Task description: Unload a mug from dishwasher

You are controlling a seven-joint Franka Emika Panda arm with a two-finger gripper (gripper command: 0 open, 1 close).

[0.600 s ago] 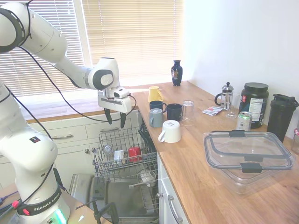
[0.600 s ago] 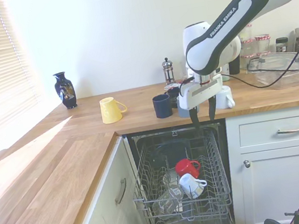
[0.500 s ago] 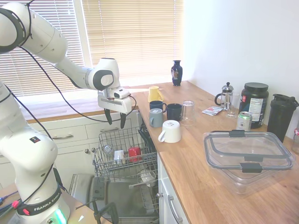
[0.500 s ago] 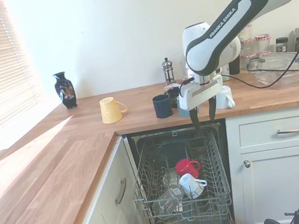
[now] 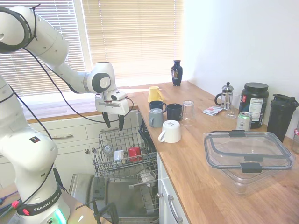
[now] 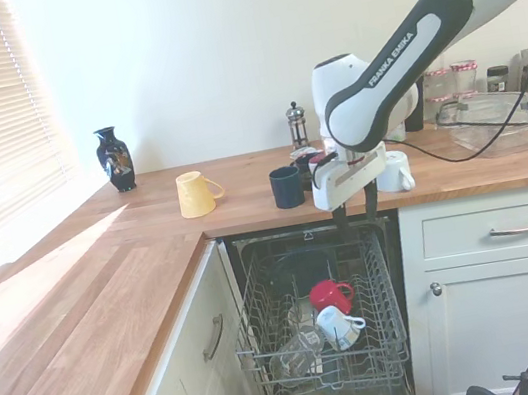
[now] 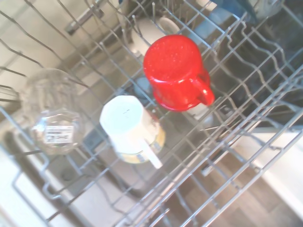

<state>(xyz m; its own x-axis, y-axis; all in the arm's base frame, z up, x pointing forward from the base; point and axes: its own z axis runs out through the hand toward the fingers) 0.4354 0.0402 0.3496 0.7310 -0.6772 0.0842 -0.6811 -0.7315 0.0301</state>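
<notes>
We observe the end effector hanging above the grey wire rack of the under-counter dishwasher, its two dark fingers spread apart and gripping nothing. The small glossy red mug rests in the rack, beside a small white cup and a clear glass tumbler. The wrist view shows us the red mug from above, bottom up with its handle pointing sideways, the white cup near it and the tumbler further along the rack. The first exterior view shows the wooden bench carrying a large clear lidded container; the second exterior view instead shows a yellow mug standing on the bench.
</notes>
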